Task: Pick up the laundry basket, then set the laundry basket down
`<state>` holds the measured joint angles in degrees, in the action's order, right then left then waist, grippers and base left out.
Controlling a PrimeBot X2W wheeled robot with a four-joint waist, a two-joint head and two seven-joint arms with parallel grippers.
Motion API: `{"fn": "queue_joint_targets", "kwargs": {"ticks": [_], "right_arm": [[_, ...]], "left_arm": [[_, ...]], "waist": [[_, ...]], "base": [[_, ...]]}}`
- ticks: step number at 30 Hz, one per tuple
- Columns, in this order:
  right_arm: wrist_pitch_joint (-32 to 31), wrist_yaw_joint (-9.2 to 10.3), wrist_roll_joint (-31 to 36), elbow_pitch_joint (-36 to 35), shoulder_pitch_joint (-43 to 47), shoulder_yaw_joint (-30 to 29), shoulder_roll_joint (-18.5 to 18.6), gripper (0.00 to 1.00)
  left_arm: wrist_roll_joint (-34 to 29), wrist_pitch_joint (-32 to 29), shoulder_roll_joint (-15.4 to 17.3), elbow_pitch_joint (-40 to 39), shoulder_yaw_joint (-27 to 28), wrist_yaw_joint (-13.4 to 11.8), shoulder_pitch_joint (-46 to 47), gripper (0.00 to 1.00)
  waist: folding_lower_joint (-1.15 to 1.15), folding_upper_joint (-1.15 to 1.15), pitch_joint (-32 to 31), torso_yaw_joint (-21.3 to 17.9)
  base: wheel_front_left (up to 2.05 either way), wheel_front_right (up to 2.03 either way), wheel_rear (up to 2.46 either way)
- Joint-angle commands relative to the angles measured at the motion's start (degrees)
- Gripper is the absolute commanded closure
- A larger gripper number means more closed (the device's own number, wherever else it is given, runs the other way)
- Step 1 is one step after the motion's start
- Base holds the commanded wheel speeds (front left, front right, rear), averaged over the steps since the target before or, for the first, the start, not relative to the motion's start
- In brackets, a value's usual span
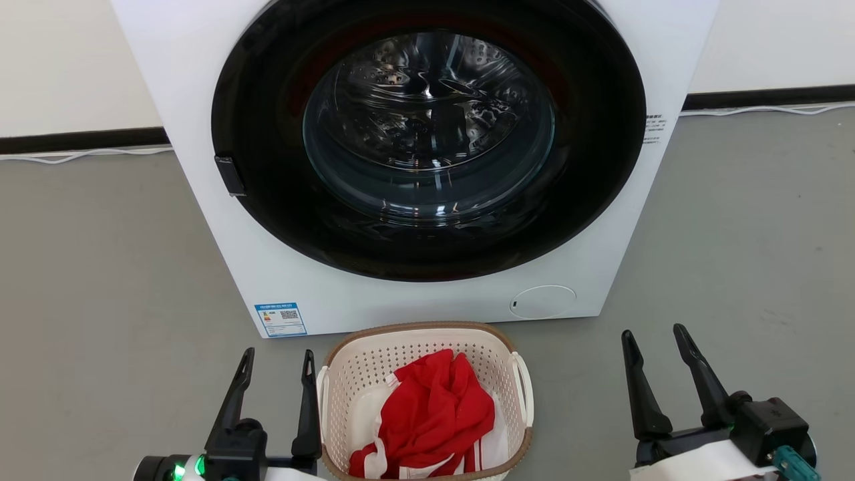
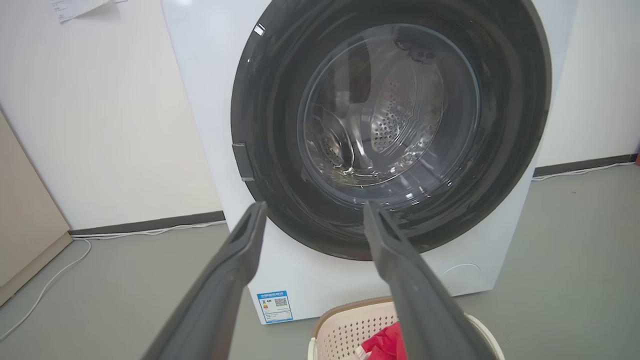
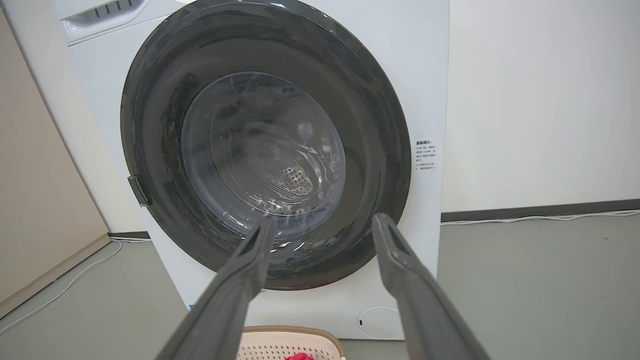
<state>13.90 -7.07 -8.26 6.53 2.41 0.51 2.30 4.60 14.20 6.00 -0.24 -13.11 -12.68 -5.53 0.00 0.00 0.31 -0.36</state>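
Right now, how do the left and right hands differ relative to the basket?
Left hand sits right beside the basket, by its left handle; right hand stands well clear of the right handle. Right hand's fingers lean toward the basket; left hand's inner finger stands nearly upright in the head view. Both open, empty.

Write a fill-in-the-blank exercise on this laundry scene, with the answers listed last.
The laundry basket holds a ____ garment.
The basket stands on the ____, in front of the washing machine.
The left gripper and the right gripper both have their fingers ____.
Missing words: red; floor; open.
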Motion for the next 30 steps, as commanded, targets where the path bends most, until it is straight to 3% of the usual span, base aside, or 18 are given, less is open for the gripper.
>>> {"fn": "queue_joint_targets", "kwargs": {"ticks": [1, 30], "right_arm": [[1.1, -0.42, 1.56, -1.78, -0.92, 1.76, 0.57, 0.0], [1.1, -0.42, 1.75, -1.95, -0.96, 1.32, 0.57, 0.0]], "left_arm": [[-1.89, 0.8, 0.02, -1.99, 1.62, -0.77, 0.95, 0.0], [-2.57, 0.8, -1.6, -1.12, 3.24, 0.95, 0.45, 0.0]], "waist": [[0.0, 0.0, 0.05, 0.01], [0.0, 0.0, 1.34, 0.17]], "base": [[0.0, 0.0, 0.0], [0.0, 0.0, 0.0]]}}
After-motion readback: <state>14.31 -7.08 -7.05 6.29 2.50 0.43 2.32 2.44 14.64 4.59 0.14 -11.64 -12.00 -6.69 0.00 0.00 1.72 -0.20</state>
